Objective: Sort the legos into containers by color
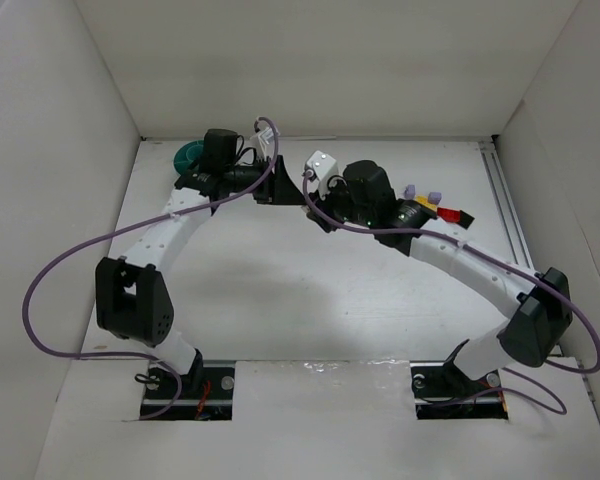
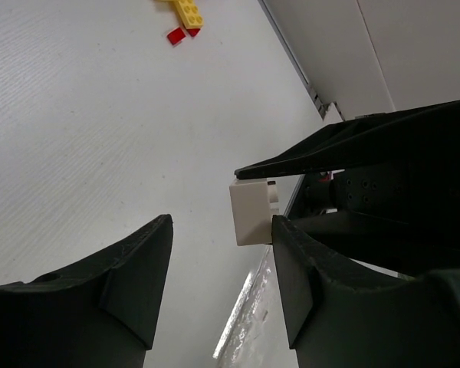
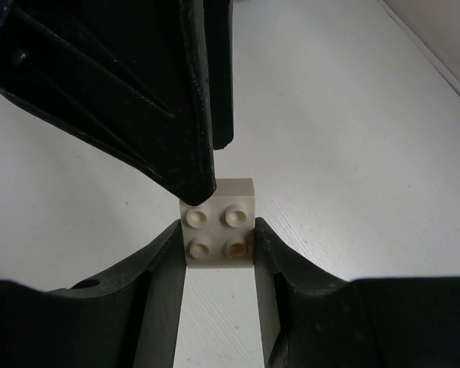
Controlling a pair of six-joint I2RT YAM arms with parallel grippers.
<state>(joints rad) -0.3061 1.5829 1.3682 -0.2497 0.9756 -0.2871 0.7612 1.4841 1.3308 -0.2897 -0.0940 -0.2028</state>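
White lego (image 3: 218, 222), square, four studs turned toward the right wrist camera, so no long axis to favour. Clamped by two opposite sides between the fingers of the right pincer (image 3: 218, 234) and, by the look of it, held clear of the counter (image 3: 353, 115). Facing it from the opposite side, left pincer (image 2: 222, 228): jaws apart, gripping nothing, lego seemingly against the inner face of one finger, wide gap to the other. Probably a hand-over, with the lego's free faces lying crosswise to the right pincer's grip and so the ones to take. Behind the left pincer, well apart from the right one, teal bowl (image 1: 186, 157); left arm the nearer. Beyond the right pincer, loose legos (image 1: 430, 203), yellow, red and pale purple, on the counter.
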